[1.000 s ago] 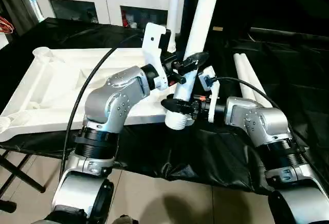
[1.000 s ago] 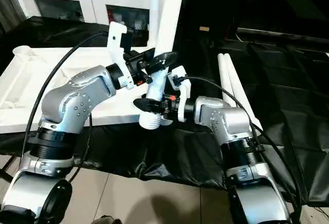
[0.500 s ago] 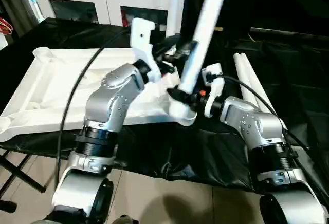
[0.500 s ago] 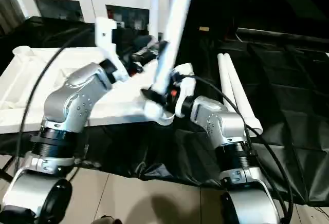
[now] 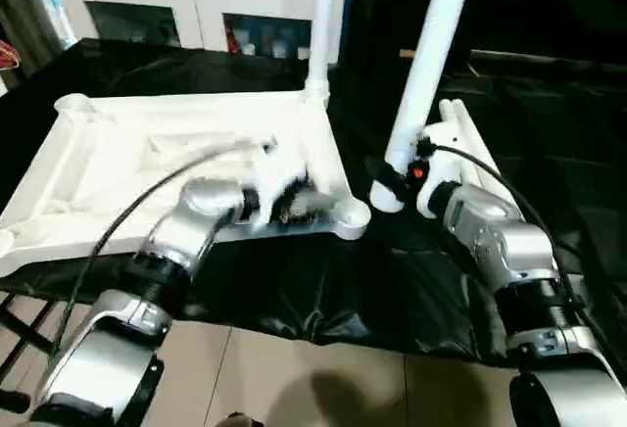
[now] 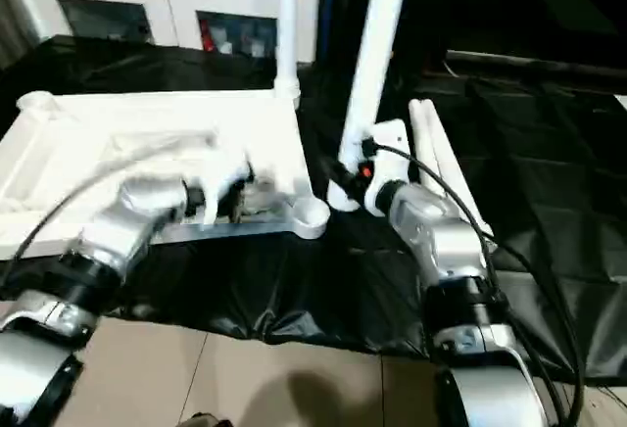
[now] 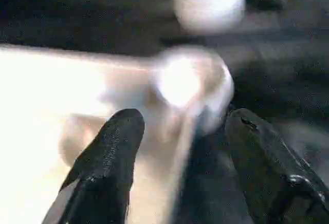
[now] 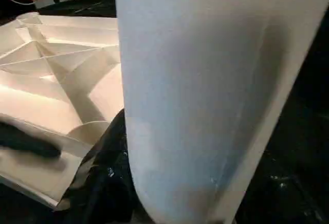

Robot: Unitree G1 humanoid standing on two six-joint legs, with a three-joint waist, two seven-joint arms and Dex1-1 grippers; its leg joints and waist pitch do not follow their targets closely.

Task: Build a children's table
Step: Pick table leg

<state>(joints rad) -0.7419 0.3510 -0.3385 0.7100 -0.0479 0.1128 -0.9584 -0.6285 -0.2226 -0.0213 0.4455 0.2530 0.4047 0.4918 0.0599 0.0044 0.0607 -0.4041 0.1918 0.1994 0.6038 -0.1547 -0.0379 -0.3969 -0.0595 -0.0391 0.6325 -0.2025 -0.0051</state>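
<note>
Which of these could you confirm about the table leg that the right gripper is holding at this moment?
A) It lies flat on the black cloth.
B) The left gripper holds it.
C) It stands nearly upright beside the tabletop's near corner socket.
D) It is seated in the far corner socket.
C: the leg rises steeply from the right gripper, its foot just beside the near corner socket of the upturned tabletop.

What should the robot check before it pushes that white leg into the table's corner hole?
1. Leg held by the right gripper: ok, it is gripped near its lower end.
2. Leg upright: not ok, it leans.
3. Leg end over the near corner hole: not ok, it sits beside it, above the black cloth.
4. Left gripper steadying the table top: cannot tell; its fingers are open around the corner.
5. Far corner leg already standing: ok.
6. Spare legs out of the way: ok.
</note>
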